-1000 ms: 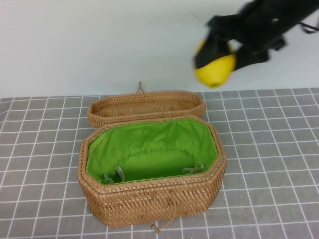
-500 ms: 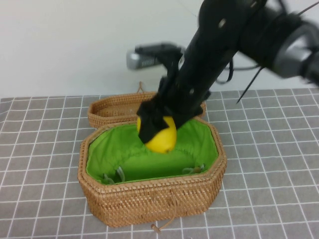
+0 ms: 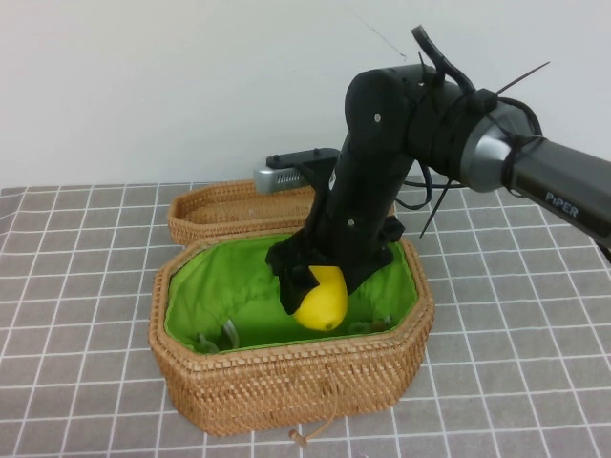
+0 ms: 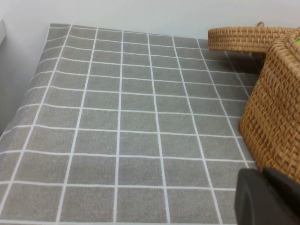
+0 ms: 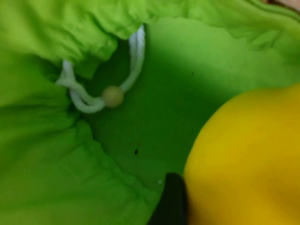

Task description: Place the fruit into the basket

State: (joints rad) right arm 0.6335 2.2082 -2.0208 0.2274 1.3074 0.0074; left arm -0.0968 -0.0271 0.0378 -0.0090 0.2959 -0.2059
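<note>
Inside the basket (image 3: 286, 382), which stands at the near-centre of the grey gridded surface (image 3: 86, 286), the right gripper (image 3: 320, 286) has its fingers clamped on the lemon (image 3: 322, 303). Half a second earlier the lemon hung at rim height over the far half of the opening; it now sits lower, below the rim line and against the green lining (image 3: 248, 277), nearer the front wall. One second earlier it was high above the far right of the surface, well clear of the basket. In the right wrist view the lemon (image 5: 248, 159) fills one side, with the lining (image 5: 56, 178) and a white drawstring bead (image 5: 113, 96) close beneath it. The shallow wicker lid (image 3: 229, 205) lies just behind the basket toward the far edge, unchanged. The left gripper (image 4: 265, 199) is out of the high view, short of the near edge; whether its fingers are open or closed cannot be told.
</note>
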